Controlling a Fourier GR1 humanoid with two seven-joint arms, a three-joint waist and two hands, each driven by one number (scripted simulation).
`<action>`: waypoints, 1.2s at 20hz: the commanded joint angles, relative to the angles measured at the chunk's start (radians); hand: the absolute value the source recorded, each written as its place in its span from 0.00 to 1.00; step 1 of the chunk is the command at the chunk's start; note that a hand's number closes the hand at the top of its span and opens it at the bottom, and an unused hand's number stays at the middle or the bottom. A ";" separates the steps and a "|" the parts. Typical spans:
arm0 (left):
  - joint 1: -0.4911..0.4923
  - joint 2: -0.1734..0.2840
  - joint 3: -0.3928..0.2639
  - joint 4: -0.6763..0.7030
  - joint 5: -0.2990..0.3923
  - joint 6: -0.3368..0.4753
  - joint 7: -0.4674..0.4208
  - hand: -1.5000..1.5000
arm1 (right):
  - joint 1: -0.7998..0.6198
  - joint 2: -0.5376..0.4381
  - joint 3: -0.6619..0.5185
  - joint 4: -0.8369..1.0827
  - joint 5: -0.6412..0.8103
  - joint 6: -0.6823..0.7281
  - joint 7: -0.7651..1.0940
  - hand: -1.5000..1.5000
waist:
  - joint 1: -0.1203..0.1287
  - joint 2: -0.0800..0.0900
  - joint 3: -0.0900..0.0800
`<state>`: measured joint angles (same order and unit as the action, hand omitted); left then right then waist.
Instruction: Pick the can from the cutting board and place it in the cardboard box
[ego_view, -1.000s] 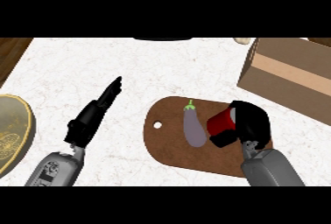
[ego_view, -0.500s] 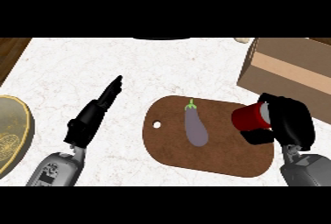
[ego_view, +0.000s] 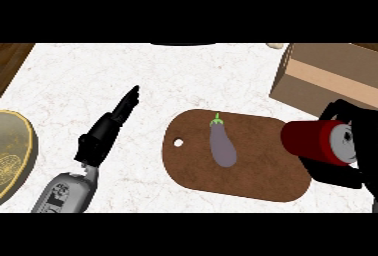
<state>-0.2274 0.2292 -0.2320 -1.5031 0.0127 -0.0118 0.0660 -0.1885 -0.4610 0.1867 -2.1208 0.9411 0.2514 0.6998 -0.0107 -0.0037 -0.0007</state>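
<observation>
We are holding the red can (ego_view: 316, 142) in our right hand (ego_view: 353, 150), fingers curled around it, past the cutting board (ego_view: 244, 172) edge. Our left hand (ego_view: 111, 127) is held edge-on. The can could be bumping the cardboard box (ego_view: 332, 82) wall if we are carrying it too low.

Even, bright light from above, no glare; almost no shadows around the board (ego_view: 244, 177) & left hand (ego_view: 103, 135) above counter (ego_view: 88, 75).
</observation>
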 joint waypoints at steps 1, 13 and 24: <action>0.002 -0.005 0.014 0.068 -0.016 -0.018 -0.061 0.50 | 0.021 0.032 -0.025 -0.198 0.003 0.048 0.094 1.00 | -0.003 0.001 0.000; 0.018 -0.020 0.048 -0.020 -0.030 -0.055 0.014 0.50 | -0.265 0.011 -0.297 -0.074 -0.087 0.182 0.181 1.00 | 0.013 0.004 0.000; -0.081 -0.074 0.067 0.043 -0.059 -0.064 0.037 0.50 | -0.443 -0.065 -0.442 0.369 -0.134 0.038 -0.051 1.00 | 0.016 0.007 0.001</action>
<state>-0.2179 0.1783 -0.1808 -1.4967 -0.0410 -0.0767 0.0568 -0.5777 -0.5191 -0.2364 -1.8960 0.7984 0.3599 0.7175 0.0048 0.0016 -0.0002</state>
